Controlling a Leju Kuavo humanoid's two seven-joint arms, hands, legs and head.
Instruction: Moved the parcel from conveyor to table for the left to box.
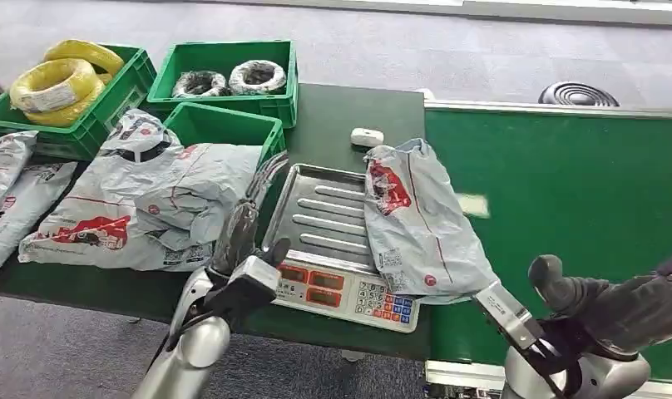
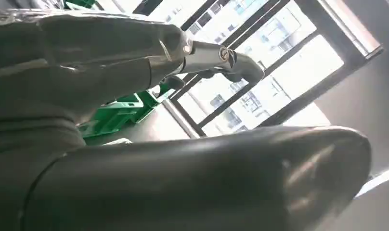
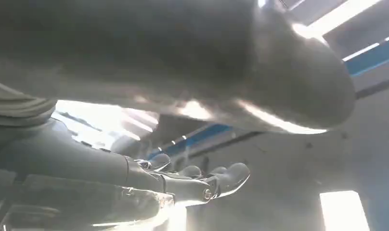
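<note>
A grey parcel [image 1: 416, 220] with red print lies half on the metal tray of a scale [image 1: 320, 218] and half on the green conveyor belt [image 1: 565, 199]. My left hand [image 1: 243, 224] stands at the scale's left edge, fingers stretched out and apart, holding nothing; the parcel lies across the tray from it. In the left wrist view the left hand [image 2: 135, 62] has straight fingers [image 2: 226, 57] with nothing in them. My right hand [image 1: 603, 303] hovers low over the belt's near edge, right of the parcel, and holds nothing. In the right wrist view the right hand [image 3: 183, 185] is open and faces a ceiling.
A heap of grey parcels [image 1: 141, 199] covers the dark table left of the scale, partly inside a green crate [image 1: 224, 125]. Behind stand a crate with yellow cable coils [image 1: 62, 83] and one with wrapped coils [image 1: 233, 79]. A small white object [image 1: 367, 136] lies beyond the scale.
</note>
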